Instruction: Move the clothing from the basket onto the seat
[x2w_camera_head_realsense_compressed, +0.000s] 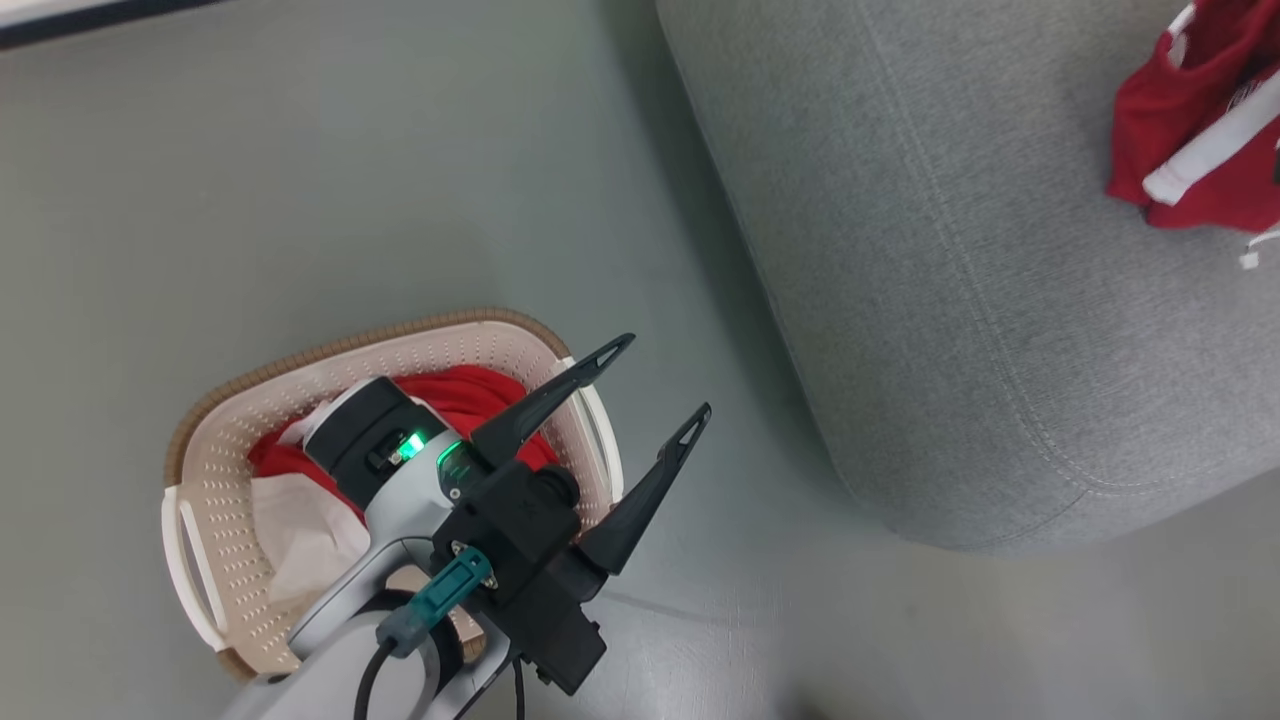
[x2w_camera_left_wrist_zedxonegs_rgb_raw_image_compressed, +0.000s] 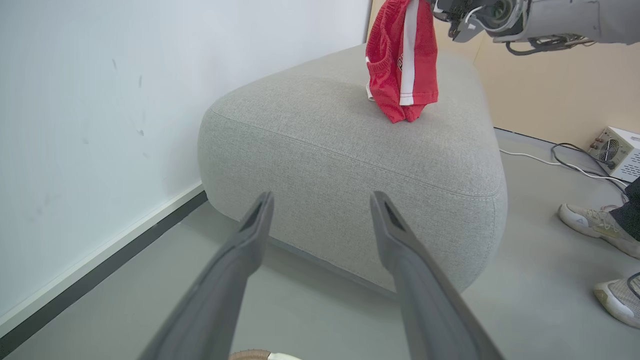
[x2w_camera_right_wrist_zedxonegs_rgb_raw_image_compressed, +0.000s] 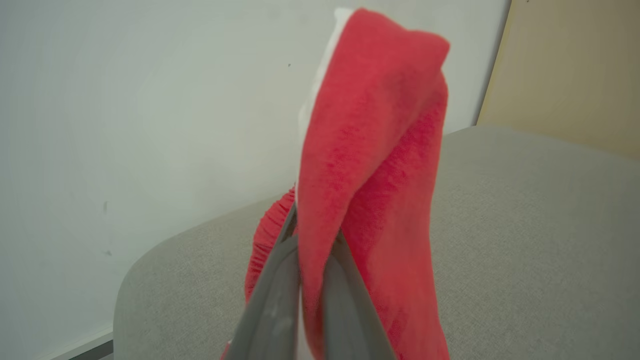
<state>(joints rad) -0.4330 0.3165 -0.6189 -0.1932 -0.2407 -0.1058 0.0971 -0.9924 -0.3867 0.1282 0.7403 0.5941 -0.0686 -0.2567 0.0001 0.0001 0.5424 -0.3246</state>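
Above the grey sofa (x2w_camera_left_wrist_zedxonegs_rgb_raw_image_compressed: 350, 150), the right tool (x2w_camera_right_wrist_zedxonegs_rgb_raw_image_compressed: 312, 240) is clenched on a red garment (x2w_camera_left_wrist_zedxonegs_rgb_raw_image_compressed: 400, 65) with a white stripe, which hangs from it with the lower end down at the sofa's top. Over the cream basket (x2w_camera_head_realsense_compressed: 300, 362) on the floor (x2w_camera_head_realsense_compressed: 300, 150), the left tool (x2w_camera_head_realsense_compressed: 668, 375) hovers with its fingers (x2w_camera_head_realsense_compressed: 555, 392) spread and nothing between them, more red and white clothing (x2w_camera_head_realsense_compressed: 460, 392) heaped inside below its wrist.

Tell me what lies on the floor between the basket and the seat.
Nothing. In the head view the grey floor between the basket and the seat is bare; the open left gripper hovers above it.
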